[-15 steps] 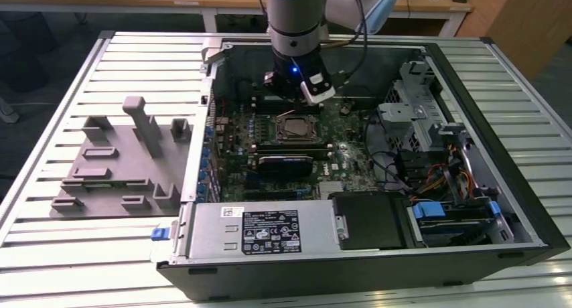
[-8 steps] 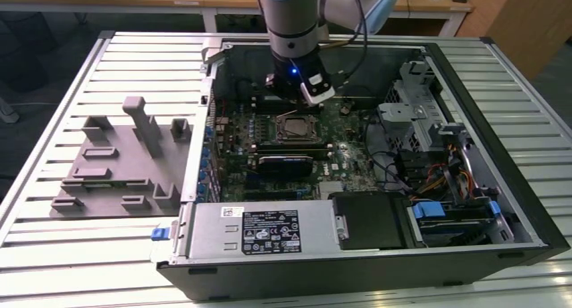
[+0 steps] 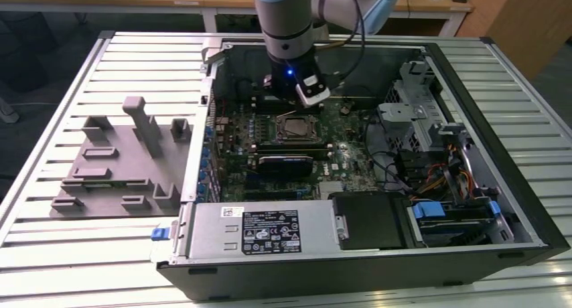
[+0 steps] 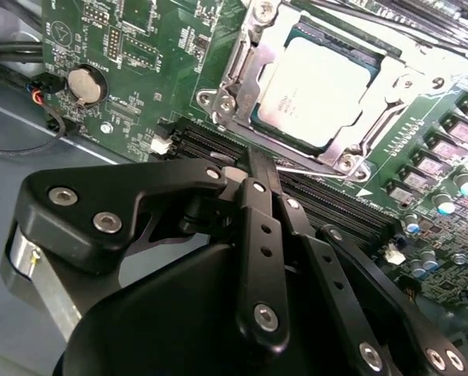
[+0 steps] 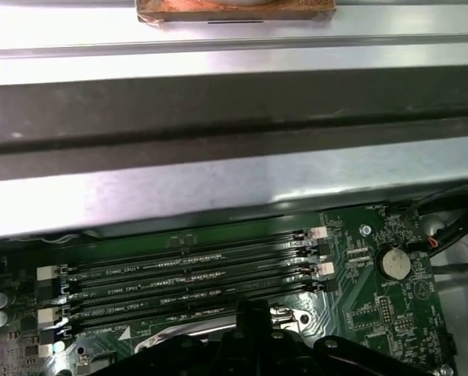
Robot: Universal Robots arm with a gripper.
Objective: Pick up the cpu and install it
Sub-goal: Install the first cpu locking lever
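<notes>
In the exterior view, I saw the arm reaching down into the open computer case (image 3: pixel 376 207), which lay on the slatted counter (image 3: pixel 53 254). The pincer (image 3: pixel 299 100) hung just above the motherboard (image 3: pixel 349 164), close over the socket (image 3: pixel 293 128). A grey tray with upright posts (image 3: pixel 120 164) sat beside the case, toward the exterior view's left.

In the second wrist view, the cpu (image 4: pixel 314 90) lay flat in the socket's metal frame (image 4: pixel 234 70), silvery top plate facing up; being square, it had no long axis I could name. The pincer (image 4: pixel 263 168) looked clenched, fingers together, grasping nothing, just short of the frame.

In the first wrist view, I saw the memory slots (image 5: pixel 187 274) and a coin cell (image 5: pixel 395 264).
</notes>
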